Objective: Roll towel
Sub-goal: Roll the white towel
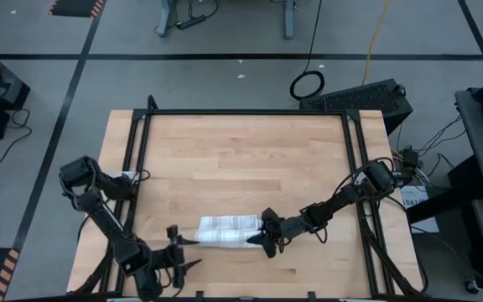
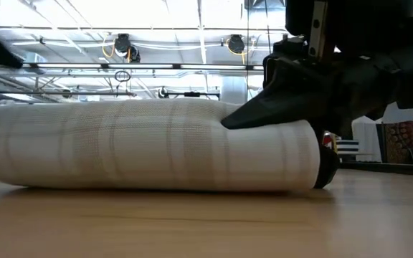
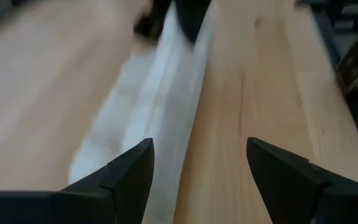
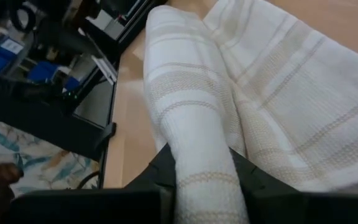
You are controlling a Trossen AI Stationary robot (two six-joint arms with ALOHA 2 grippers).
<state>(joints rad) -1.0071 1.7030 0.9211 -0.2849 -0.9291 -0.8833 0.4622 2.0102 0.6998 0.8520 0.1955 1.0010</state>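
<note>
High view: I see the white plaid-checked cloth towel (image 1: 227, 231), only partly rolled up, lying on the pale wooden table (image 1: 241, 159) near its front edge. My right gripper (image 1: 258, 237) is at its right end, my left gripper (image 1: 189, 252) just off its left end.

Low view: dark finger lies on the roll's top.

Left wrist view: fingers (image 3: 129, 171) spread, holding nothing.

Right wrist view: right fingers pinch a towel fold.

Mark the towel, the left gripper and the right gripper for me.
towel (image 1: 225, 230): high view, middle of the roll.
left gripper (image 1: 183, 250): high view, between its open fingertips.
right gripper (image 1: 258, 237): high view, fingertips at the roll's end.
</note>
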